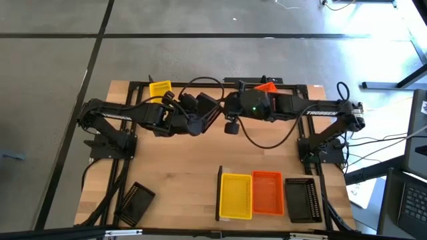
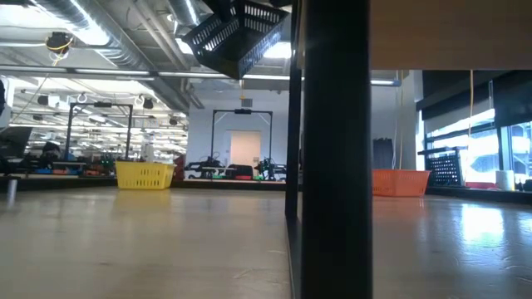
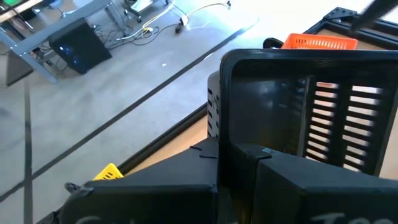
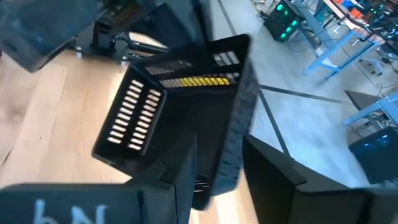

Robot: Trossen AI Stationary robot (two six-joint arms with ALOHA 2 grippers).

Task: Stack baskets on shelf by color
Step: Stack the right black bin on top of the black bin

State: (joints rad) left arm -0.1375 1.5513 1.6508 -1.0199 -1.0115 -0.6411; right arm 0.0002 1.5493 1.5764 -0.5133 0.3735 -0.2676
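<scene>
Mid-air above the far middle of the surface (image 1: 180,167), a black mesh basket (image 3: 305,118) passes between arms: the left gripper (image 3: 249,155) has its jaws pressed together on one wall, while the right gripper (image 4: 217,162) has its jaws spread around the opposite rim. If the left lets go before the right closes, the light, slotted basket would likely drop short of the shelf (image 1: 220,193).

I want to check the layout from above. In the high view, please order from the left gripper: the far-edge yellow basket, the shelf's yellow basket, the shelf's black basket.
Measured from the left gripper, shut on the raised black basket:
1. Far-edge yellow basket, at the table's far edge, left of centre.
2. Shelf's yellow basket, leftmost on the shelf.
3. Shelf's black basket, rightmost, at the near right.
</scene>
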